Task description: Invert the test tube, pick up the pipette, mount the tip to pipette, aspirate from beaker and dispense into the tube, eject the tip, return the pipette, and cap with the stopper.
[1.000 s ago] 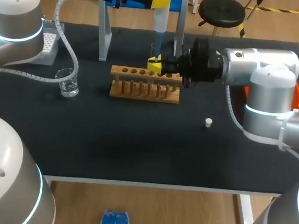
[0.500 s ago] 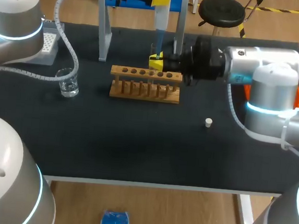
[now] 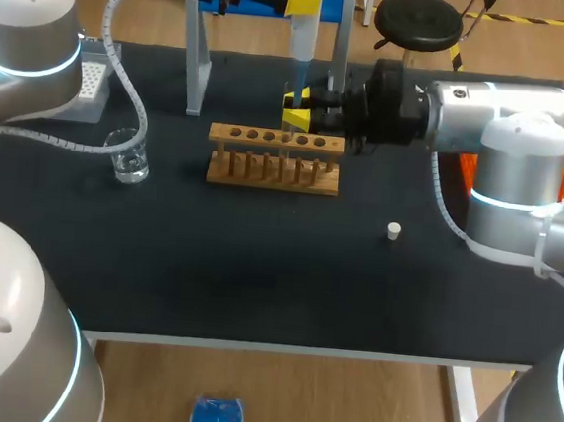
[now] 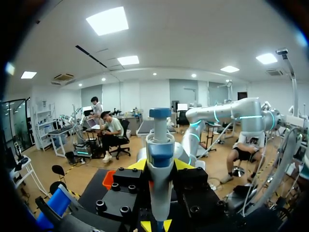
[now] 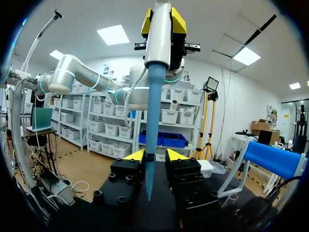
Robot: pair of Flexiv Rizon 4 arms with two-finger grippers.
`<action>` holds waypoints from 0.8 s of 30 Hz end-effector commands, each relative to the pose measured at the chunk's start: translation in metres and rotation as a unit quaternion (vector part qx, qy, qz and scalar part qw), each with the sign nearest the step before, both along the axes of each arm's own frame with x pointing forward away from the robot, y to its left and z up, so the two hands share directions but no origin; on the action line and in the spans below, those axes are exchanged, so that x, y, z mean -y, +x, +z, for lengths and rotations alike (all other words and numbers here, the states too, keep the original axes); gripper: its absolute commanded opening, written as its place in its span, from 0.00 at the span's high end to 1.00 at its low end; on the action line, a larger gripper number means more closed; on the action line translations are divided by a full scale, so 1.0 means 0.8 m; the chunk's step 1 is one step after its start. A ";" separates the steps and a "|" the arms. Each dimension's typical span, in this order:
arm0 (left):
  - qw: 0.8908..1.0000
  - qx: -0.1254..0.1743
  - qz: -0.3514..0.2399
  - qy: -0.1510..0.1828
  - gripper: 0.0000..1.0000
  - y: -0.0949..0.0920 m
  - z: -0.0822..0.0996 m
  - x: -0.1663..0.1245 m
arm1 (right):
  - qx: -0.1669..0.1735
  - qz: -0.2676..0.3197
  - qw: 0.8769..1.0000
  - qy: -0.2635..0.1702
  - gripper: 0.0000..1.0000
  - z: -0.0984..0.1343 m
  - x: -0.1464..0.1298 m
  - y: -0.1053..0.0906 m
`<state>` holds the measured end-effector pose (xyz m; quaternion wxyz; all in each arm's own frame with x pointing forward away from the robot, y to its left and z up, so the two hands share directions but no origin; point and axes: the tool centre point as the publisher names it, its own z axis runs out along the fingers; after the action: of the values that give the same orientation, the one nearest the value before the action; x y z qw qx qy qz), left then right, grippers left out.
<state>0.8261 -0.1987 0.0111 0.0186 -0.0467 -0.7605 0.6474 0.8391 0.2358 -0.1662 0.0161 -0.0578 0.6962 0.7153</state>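
- Head view: the left arm came in from the upper left corner. The left gripper [image 3: 301, 0] sat high over the far side of the table [image 3: 257, 268], clamped on the pipette [image 3: 303, 37] from two sides.
- The pipette hung upright, and its blue tip [image 3: 297, 78] pointed straight down.
- The right arm reached across from the right side, level and low. The right gripper [image 3: 297, 109] lay right at the blue tip, above the wooden rack [image 3: 275, 157].
- Its fingers were opening around the blue tip.
- The clear beaker [image 3: 127, 154] stood upright well to the left of the rack. The small white stopper [image 3: 393, 231] sat alone on the cloth to the rack's right and nearer the front edge.
- A white perforated tip box [image 3: 94, 82] sat at the far left. The legs of a white stand [image 3: 196, 65] rose behind the rack.
- Left wrist view: the left gripper [image 4: 160, 166] was closed on the pipette [image 4: 160, 140], a yellow pad on each side of the white body. The blue plunger cap stood above the grip.
- Right wrist view: the pipette [image 5: 159, 41] stood directly ahead and overhead, pinched high on its body by the left gripper [image 5: 162, 23].
- The long blue tip [image 5: 152, 121] ran down from it, and its point ended low inside the right gripper [image 5: 154, 157].
- The fingers of the right gripper stood apart here too.
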 end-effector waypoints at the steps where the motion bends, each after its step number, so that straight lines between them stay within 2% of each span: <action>1: 1.000 0.001 -0.001 -0.002 1.00 0.001 -0.002 0.000 | -0.001 -0.005 1.000 -0.003 0.00 0.003 0.002 -0.004; 7: 1.000 0.001 -0.001 -0.002 1.00 0.001 -0.002 0.000 | 0.000 -0.003 1.000 -0.011 0.00 -0.002 0.006 -0.005; 15: 1.000 0.001 -0.001 -0.002 1.00 0.001 -0.002 0.000 | 0.006 0.002 0.999 -0.037 0.00 -0.022 0.030 -0.005; 24: 1.000 0.001 -0.001 -0.002 1.00 0.001 -0.002 0.000 | -0.014 -0.007 0.997 -0.074 0.00 -0.075 0.069 -0.011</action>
<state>0.8260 -0.1987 0.0097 0.0184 -0.0468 -0.7595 0.6485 0.8359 0.1912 -0.2196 0.0106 -0.0463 0.7477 0.6624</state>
